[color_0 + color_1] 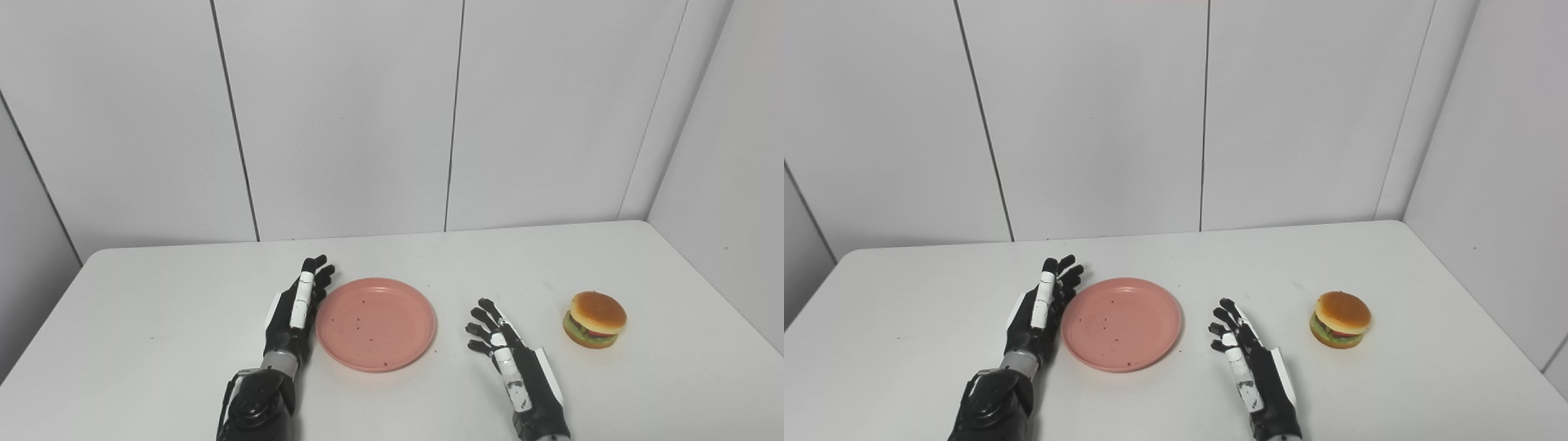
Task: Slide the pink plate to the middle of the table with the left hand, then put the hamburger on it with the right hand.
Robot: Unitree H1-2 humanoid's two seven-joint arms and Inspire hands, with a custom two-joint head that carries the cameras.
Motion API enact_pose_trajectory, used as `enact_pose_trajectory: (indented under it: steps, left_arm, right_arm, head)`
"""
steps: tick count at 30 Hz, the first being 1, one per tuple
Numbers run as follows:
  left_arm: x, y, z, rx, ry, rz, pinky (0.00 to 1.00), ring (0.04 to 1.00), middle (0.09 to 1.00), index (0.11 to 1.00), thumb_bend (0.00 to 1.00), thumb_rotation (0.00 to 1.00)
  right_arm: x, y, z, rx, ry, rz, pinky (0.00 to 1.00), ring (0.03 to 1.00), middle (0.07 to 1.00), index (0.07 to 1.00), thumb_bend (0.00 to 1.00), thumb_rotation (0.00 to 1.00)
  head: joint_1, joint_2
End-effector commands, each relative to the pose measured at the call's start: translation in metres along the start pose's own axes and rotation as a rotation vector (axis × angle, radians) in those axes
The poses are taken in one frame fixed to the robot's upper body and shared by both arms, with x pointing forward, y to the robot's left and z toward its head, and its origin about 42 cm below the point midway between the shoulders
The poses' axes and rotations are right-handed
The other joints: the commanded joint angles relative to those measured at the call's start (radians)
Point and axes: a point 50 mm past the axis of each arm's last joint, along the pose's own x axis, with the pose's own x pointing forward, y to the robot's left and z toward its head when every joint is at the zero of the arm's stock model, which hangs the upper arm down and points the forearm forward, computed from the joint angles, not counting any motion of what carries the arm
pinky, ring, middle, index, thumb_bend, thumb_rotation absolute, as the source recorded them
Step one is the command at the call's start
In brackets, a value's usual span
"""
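Observation:
The pink plate (375, 323) lies flat on the white table (153, 318), a little left of the middle, with dark specks on it. My left hand (297, 309) is open, fingers stretched forward, resting right against the plate's left rim; it also shows in the right eye view (1041, 306). My right hand (502, 349) is open and empty on the table to the right of the plate, apart from it. The hamburger (595, 319) stands upright on the table further right, clear of my right hand.
White wall panels (343, 122) close off the back and right side of the table. The table's rounded far right corner and right edge (704, 269) are near the hamburger.

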Motion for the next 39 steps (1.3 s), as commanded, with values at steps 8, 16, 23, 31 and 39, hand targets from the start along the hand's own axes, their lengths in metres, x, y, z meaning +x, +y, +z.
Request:
enact_pose_trajectory:
  steps: [8,16,23,31,39]
  left_arm:
    - [0.011,-0.005,0.008,0.009,0.004,-0.045,0.9,0.912,0.866,0.856,0.9,0.94]
    - [0.011,0.0,0.004,0.028,0.004,-0.049,0.92,0.919,0.881,0.868,0.9,0.96]
    - [0.011,0.004,0.002,0.019,0.009,-0.044,0.95,0.923,0.882,0.867,0.89,0.94]
    - [0.012,0.003,0.0,0.012,0.014,-0.044,0.94,0.925,0.879,0.866,0.9,0.93]
    - [0.012,0.005,-0.002,0.014,0.016,-0.045,0.94,0.922,0.885,0.869,0.9,0.94]
  right_arm:
    - [0.012,-0.023,0.043,-0.21,-0.231,-0.041,0.75,0.81,0.855,0.891,0.74,1.0]
    - [0.032,-0.058,0.093,-0.417,-0.348,-0.076,0.66,0.759,0.787,0.834,0.74,1.0]
    - [0.045,-0.081,0.122,-0.631,-0.436,-0.091,0.58,0.71,0.764,0.806,0.76,1.0]
    - [0.058,-0.103,0.144,-0.888,-0.493,-0.181,0.62,0.704,0.736,0.752,0.77,1.0]
    - [0.074,-0.13,0.153,-1.135,-0.446,-0.271,0.69,0.766,0.751,0.718,0.74,0.99]
  head:
    - [-0.053,-0.01]
    - [-0.056,-0.016]
    - [-0.064,-0.03]
    - [-0.076,-0.043]
    - [-0.077,-0.047]
